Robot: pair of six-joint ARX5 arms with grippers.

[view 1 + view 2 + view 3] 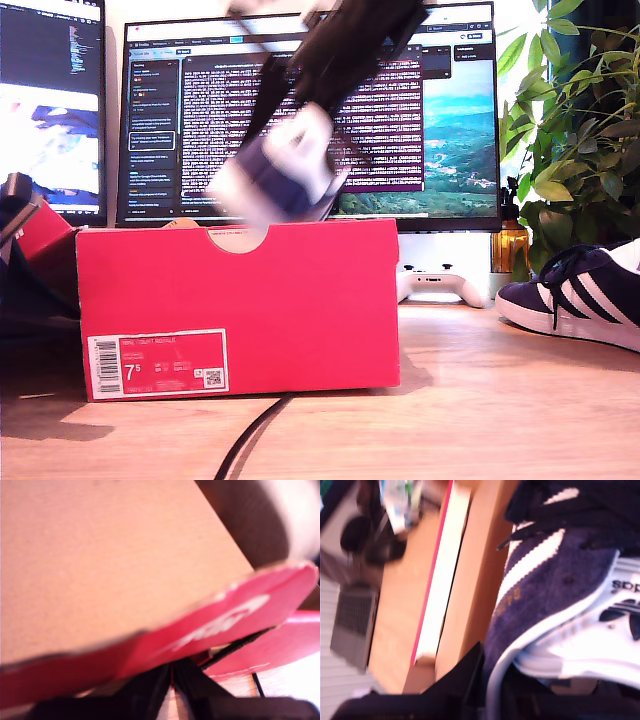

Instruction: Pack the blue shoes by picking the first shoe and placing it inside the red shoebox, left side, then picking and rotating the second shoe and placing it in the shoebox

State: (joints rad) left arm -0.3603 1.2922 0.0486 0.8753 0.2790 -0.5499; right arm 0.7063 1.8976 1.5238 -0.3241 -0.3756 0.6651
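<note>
The red shoebox (300, 300) stands open on the wooden table, its white 7.5 label (160, 365) facing the camera. One blue shoe (270, 180) hangs blurred and tilted just above the box's top edge, with my second gripper (310, 150) shut on it. The second wrist view shows this shoe (555, 580), its white stripes and sole close up, beside the box's cardboard wall (470, 580). The other blue shoe (580, 290) lies on the table at the exterior view's right. My first gripper (172, 680) is shut on the edge of the red lid (225, 620), at the exterior view's left (40, 232).
Two lit monitors (300, 110) stand behind the box. A white game controller (435, 283), an amber bottle (510, 245) and a leafy plant (580, 130) sit at the exterior view's right. A black cable (250, 435) runs across the table in front of the box.
</note>
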